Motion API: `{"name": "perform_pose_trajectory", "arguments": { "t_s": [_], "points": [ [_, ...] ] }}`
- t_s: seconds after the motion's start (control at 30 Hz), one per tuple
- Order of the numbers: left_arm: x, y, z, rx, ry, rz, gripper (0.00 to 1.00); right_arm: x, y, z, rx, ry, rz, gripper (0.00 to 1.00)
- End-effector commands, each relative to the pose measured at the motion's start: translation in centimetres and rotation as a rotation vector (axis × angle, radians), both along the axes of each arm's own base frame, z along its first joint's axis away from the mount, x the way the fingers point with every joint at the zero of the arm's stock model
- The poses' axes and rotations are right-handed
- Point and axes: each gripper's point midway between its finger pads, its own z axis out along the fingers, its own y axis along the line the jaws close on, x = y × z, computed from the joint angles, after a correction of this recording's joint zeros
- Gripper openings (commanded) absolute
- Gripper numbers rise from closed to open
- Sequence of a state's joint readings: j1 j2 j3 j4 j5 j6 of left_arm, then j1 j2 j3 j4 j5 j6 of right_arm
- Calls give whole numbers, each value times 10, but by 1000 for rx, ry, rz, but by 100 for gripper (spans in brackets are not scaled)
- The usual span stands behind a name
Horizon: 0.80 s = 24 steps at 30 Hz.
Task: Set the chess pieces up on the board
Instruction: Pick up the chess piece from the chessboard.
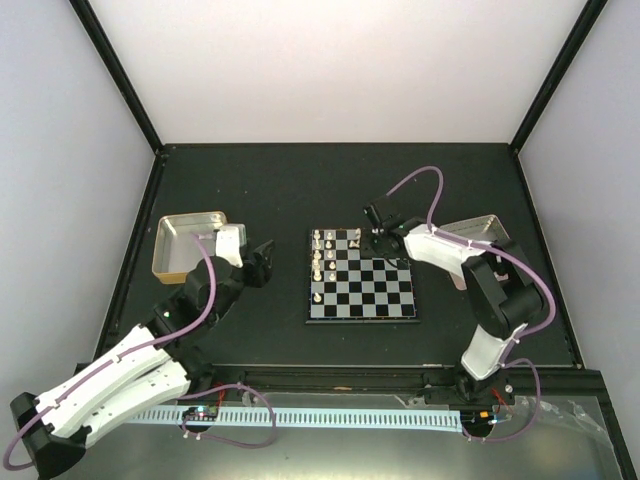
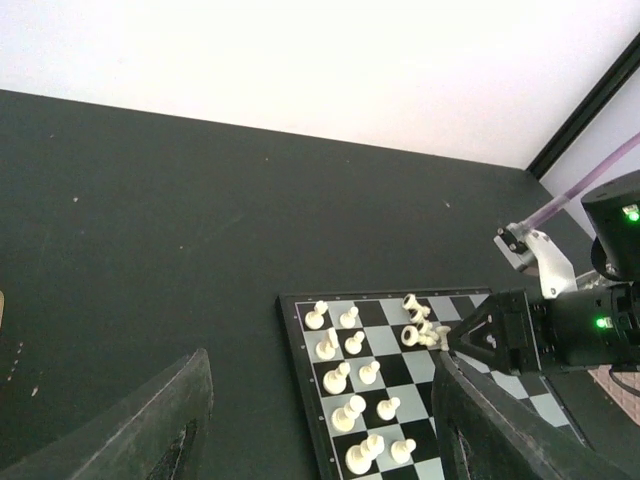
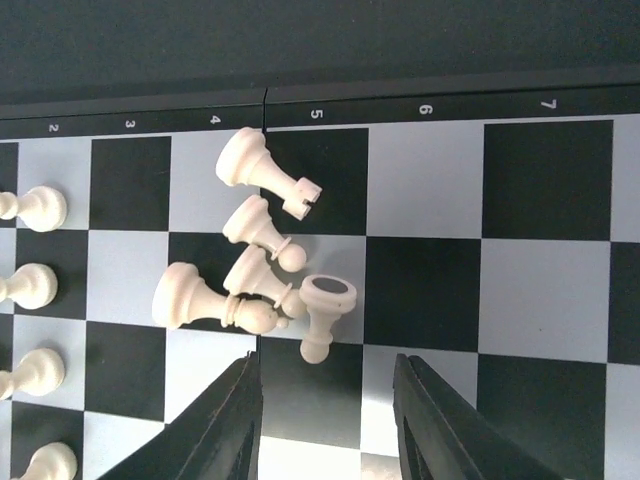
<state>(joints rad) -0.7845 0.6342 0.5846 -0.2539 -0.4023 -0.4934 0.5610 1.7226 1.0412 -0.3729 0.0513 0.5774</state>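
Above board (image 3: 550,180), right gripper (image 3: 325,385) half-open, beside chess pieces (image 3: 255,275)

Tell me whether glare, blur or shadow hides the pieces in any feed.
Top external: even light, sharp, but the chess pieces are tiny specks. Left wrist: the board is sharp, its own fingers blurred. Right wrist: crisp close-up of toppled pieces, soft shadows only, no glare.

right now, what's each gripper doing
left gripper: open, holding nothing
right gripper: open beside tipped chess pieces on the board, gripping none
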Motion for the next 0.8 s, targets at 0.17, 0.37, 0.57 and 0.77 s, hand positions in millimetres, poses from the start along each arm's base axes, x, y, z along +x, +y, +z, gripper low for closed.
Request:
{"name": "perform_pose_trajectory", "arguments": {
  "t_s": [0.17,0.37,0.57,0.77],
  "points": [
    [-1,6,-8,2,21,21,62,23,-7,-5,-95,-25,-43,35],
    [0,5,-11,-12,28,19,62,27,-7,-15,-113,-8,-45,30],
    [0,3,-12,-20,27,13,62,26,-8,-20,-117,-4,-54,28],
    [0,2,-14,-18,34,9,62,24,-10,-23,-125,6,-56,18]
  ]
}}
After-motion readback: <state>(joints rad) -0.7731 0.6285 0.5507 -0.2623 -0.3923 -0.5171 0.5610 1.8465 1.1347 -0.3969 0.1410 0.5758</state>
